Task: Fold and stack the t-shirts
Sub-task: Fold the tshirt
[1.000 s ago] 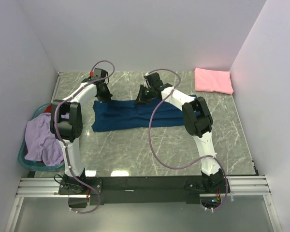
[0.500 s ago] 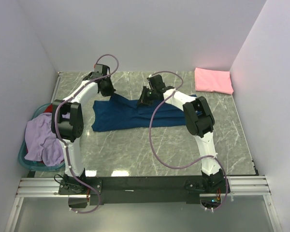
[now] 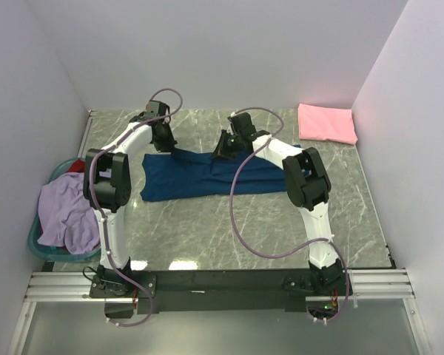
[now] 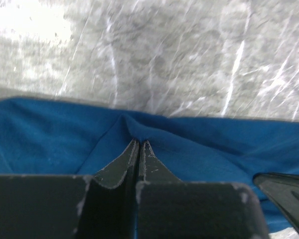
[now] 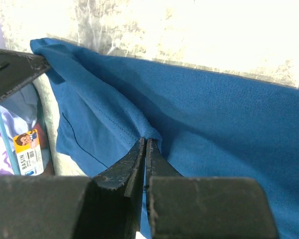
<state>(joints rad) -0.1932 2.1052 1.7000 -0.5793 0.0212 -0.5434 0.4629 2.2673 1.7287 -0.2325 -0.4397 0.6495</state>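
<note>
A navy blue t-shirt (image 3: 200,176) lies as a long folded band across the middle of the marble table. My left gripper (image 3: 168,146) is shut on the shirt's far edge near its left end; the left wrist view shows the cloth (image 4: 199,149) pinched into a peak at the gripper (image 4: 139,141). My right gripper (image 3: 220,153) is shut on the same far edge further right; its wrist view shows a fold of blue cloth (image 5: 199,124) caught at the gripper (image 5: 146,140). A pink t-shirt (image 3: 326,123) lies folded at the back right. A lavender t-shirt (image 3: 65,214) fills the basket.
The teal basket (image 3: 32,240) stands off the table's left edge, with a bit of red cloth (image 3: 75,166) at its far side. White walls close in the table on three sides. Purple cables loop above both arms.
The left gripper has moved slightly right and back with the shirt's far edge in it. The left end of that edge still lies flat where it was.
</note>
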